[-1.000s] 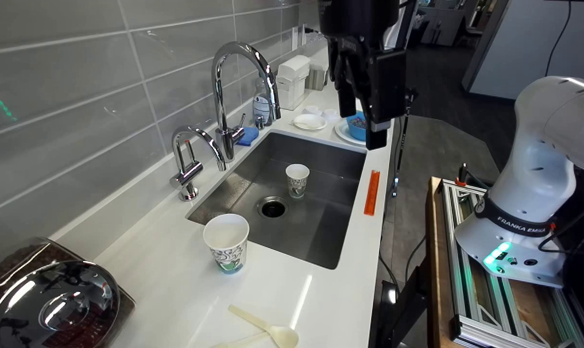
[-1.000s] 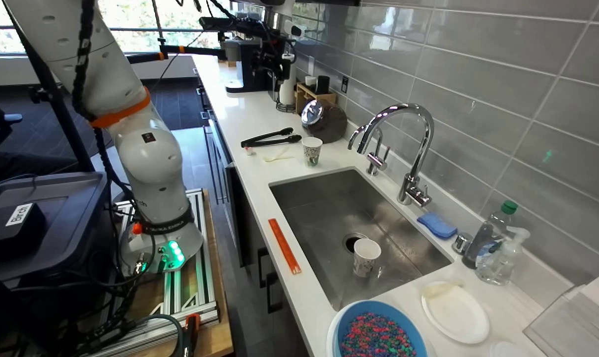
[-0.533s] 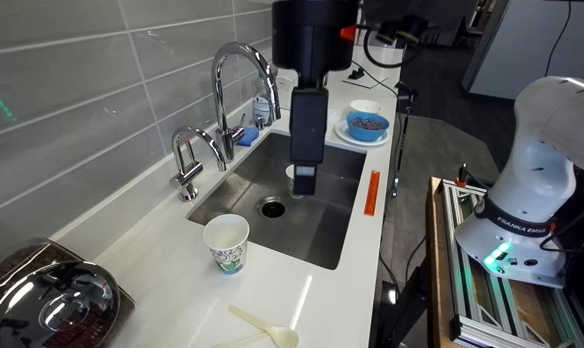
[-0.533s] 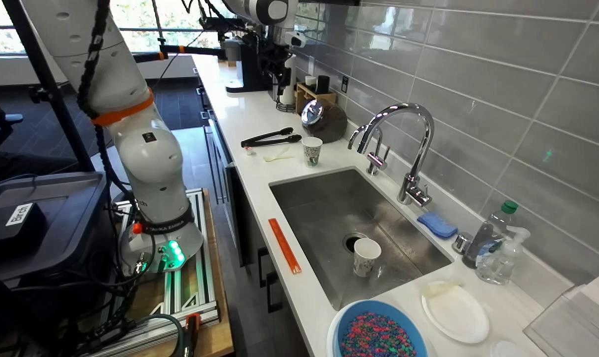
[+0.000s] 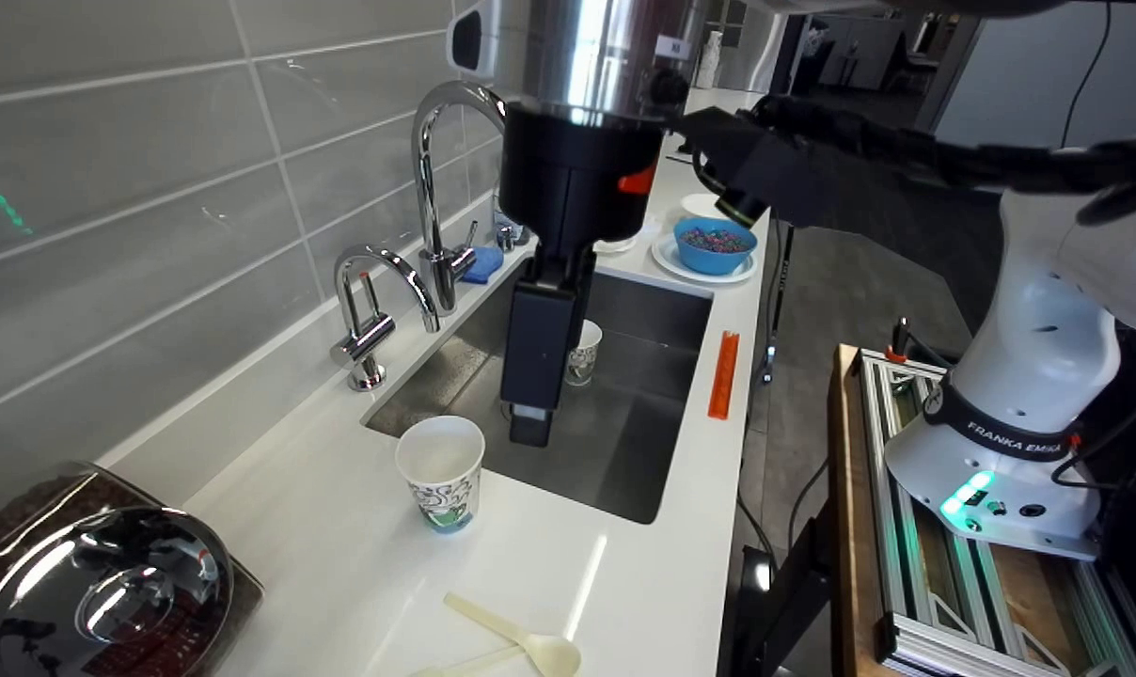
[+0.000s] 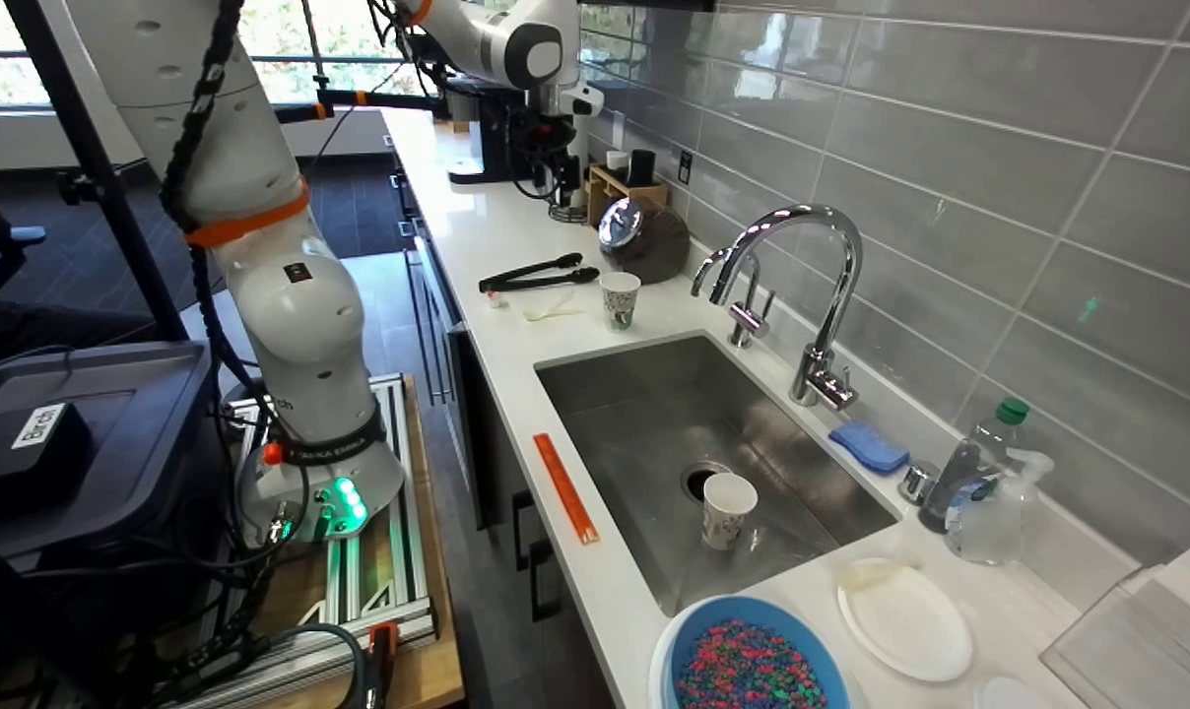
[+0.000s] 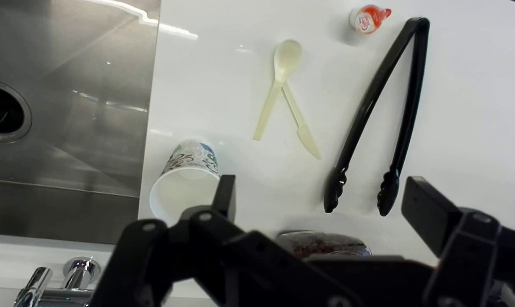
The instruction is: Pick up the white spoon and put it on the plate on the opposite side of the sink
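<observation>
Off-white plastic spoon [image 7: 275, 90] was noted on the surface [image 7: 223, 102] beside the sink [image 7: 78, 136], its neck meeting a plastic knife [image 7: 300, 121]. The pincer [image 7: 323, 196] was found with jaws apart, empty. Grasping across the spoon's free handle was judged advisable, lest the knife be dragged.

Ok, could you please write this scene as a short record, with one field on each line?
Holding: nothing; black two-finger gripper open
To pick: off-white plastic spoon, lying on white counter, meeting off-white plastic knife
To place on: flat round white plate, across rectangular stainless-steel sink from the spoon
In the sink: patterned paper cup, upright beside round drain
Near the spoon: black tongs; second paper cup, patterned, upright
Unclear: pale thing at the plate's edge
</observation>
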Motion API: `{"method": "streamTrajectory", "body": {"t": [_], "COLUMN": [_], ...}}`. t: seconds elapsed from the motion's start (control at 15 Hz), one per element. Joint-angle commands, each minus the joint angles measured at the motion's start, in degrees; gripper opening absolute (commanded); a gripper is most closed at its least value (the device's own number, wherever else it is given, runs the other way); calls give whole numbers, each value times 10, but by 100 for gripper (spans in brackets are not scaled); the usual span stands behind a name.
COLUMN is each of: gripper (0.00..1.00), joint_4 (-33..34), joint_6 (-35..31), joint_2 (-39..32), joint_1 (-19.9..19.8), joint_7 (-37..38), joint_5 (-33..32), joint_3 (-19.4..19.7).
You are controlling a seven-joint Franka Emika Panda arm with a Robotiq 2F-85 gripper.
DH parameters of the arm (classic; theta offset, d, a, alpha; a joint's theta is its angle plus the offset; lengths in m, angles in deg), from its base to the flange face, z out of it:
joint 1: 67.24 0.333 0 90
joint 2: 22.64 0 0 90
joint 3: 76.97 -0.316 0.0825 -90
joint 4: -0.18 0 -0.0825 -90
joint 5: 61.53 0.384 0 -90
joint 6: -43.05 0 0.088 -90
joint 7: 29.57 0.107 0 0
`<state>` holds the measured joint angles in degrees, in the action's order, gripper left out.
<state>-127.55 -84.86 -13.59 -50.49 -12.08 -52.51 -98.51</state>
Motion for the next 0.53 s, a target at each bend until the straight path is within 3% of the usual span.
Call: {"method": "streamTrajectory", "body": {"t": [0.0, 0.47], "gripper": [100, 100], "joint_4": [1, 8], "joint_6": [1, -4], "joint_2": [-4, -25], "joint_1": [6, 10], "joint_7": [2, -5], "joint_5": [-2, 3], "joint_3": [4, 3]}}
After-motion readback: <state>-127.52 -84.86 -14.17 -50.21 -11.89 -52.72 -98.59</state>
